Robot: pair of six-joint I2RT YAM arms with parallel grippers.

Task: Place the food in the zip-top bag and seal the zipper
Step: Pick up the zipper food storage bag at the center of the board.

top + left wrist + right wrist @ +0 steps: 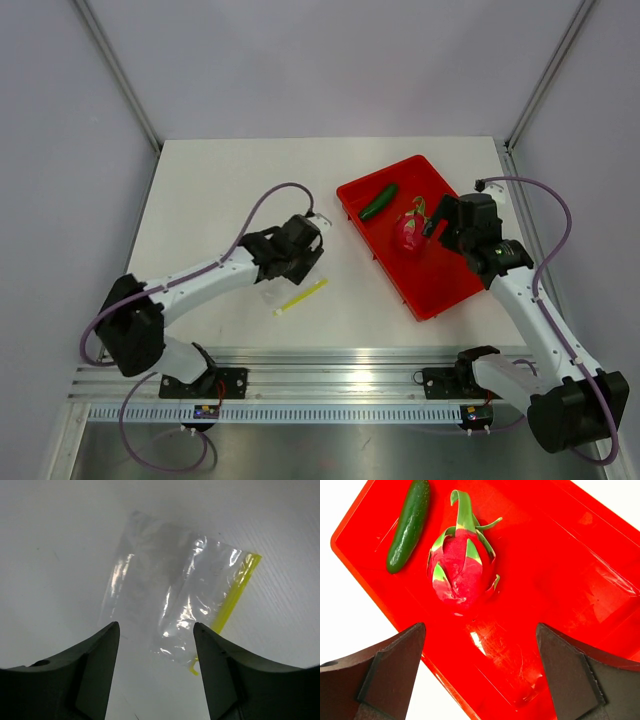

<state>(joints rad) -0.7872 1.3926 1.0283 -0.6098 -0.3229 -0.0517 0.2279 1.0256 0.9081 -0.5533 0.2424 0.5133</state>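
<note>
The white, matte table (220,180) carries a glossy red plastic tray (560,580), rectangular with rounded corners and a raised rim, set at an angle on its right side. Well apart from it, left of centre, the zip-top bag (165,595) lies flat on the table: clear, crinkled film catching bright glints. In the tray sits a pink dragon fruit (460,570), rounded, with green-tipped leafy scales. Just beside it, not touching, the cucumber (409,525) lies flat near the tray's far corner, dark green, smooth and slender. The zipper (235,592) is a thin, straight yellow-green strip along the bag's right edge.

The left gripper (156,630) hovers over the bag, its dark fingers spread wide and holding nothing. The right gripper (481,627) hangs above the tray near the dragon fruit, fingers likewise wide apart and empty.
</note>
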